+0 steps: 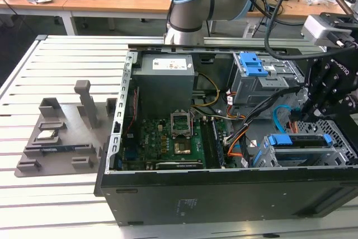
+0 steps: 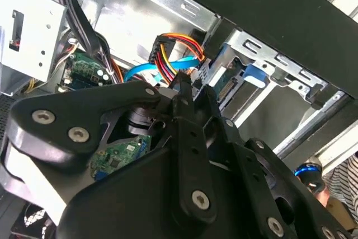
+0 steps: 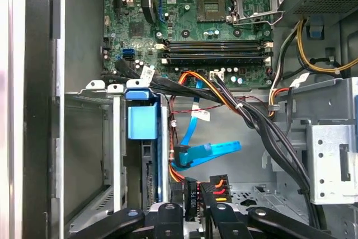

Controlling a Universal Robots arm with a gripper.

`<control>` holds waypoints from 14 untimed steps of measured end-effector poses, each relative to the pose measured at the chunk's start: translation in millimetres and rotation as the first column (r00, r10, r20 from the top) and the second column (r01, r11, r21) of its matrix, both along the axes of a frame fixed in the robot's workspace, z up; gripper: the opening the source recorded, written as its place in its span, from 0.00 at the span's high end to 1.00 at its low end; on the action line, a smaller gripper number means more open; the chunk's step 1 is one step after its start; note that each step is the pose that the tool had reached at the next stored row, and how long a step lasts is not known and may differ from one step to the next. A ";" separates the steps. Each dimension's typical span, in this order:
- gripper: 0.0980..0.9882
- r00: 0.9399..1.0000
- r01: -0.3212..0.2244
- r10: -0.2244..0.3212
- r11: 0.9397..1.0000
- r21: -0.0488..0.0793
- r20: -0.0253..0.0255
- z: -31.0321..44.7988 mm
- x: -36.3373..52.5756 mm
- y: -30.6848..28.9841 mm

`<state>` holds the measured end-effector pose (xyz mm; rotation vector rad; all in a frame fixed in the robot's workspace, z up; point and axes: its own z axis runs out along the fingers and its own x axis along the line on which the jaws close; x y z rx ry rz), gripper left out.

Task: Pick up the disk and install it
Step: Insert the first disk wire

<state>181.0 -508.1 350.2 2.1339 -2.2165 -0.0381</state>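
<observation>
The disk (image 1: pixel 299 141), blue-framed, sits in the drive cage (image 1: pixel 335 155) of the computer case (image 1: pixel 224 194) on the table (image 1: pixel 61 65). It looks rigid, fairly dense and shock-sensitive; its blue carrier edges seem the safest hold. The claw (image 1: pixel 313 117) hangs just above it, part open beside a black cable connector (image 3: pixel 198 191).

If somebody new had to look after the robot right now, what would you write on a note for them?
Gripper: low inside the computer case, right above the drive cage at the exterior view's right.
Disk: sits in that cage, with its blue carrier showing on top.
Done: the disk is in the cage.
Left: the pictures do not show whether it is pushed fully home, or whether the gripper is holding anything, so check both.
</observation>
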 end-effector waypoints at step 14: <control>0.93 1.000 0.000 0.000 1.000 0.000 0.000 0.0 0.1 -25.4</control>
